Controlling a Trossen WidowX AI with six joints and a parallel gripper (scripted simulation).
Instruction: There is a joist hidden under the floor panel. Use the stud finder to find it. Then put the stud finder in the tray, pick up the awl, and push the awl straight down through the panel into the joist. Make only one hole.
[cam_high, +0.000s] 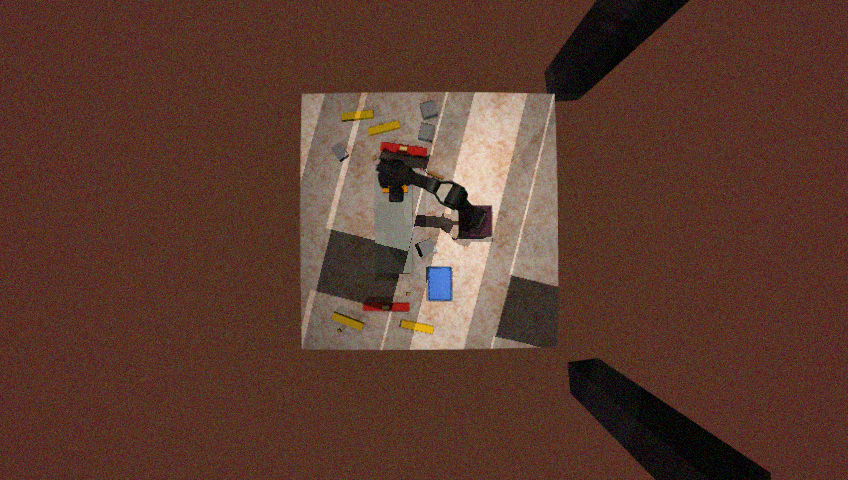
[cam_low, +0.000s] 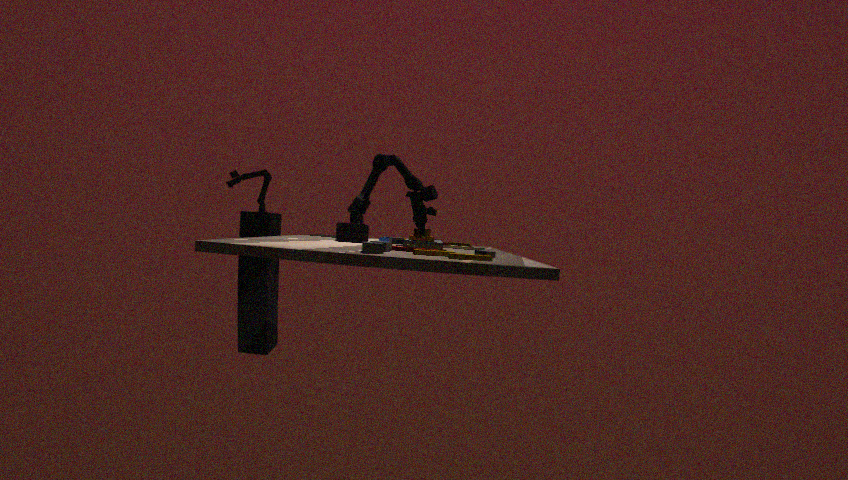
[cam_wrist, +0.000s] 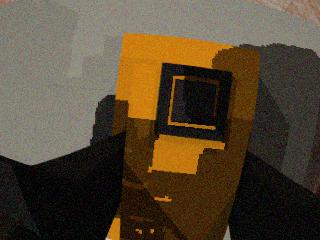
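My gripper (cam_high: 395, 191) (cam_low: 421, 230) (cam_wrist: 182, 143) is shut on the orange stud finder (cam_high: 404, 189) (cam_low: 421, 234) (cam_wrist: 140, 90). The stud finder's black-framed square window is dark, with a thin orange outline inside; no reading can be made out. It is at or just above the grey floor panel (cam_high: 387, 223) (cam_wrist: 40, 60), over the panel's upper part in the top view; contact cannot be told. The awl (cam_high: 436, 174), small and brown, lies right of the panel's upper end, close beside the arm. The blue tray (cam_high: 440, 284) stands right of the panel's lower end and looks empty.
Red bars (cam_high: 403, 149) (cam_high: 386, 306) lie beyond both panel ends. Yellow bars (cam_high: 383, 127) (cam_high: 416, 326) lie farther out. A grey block (cam_high: 426, 248) sits between panel and tray; other grey blocks (cam_high: 426, 131) (cam_high: 340, 151) lie near the top. Dark shadows cross the table (cam_high: 535, 237).
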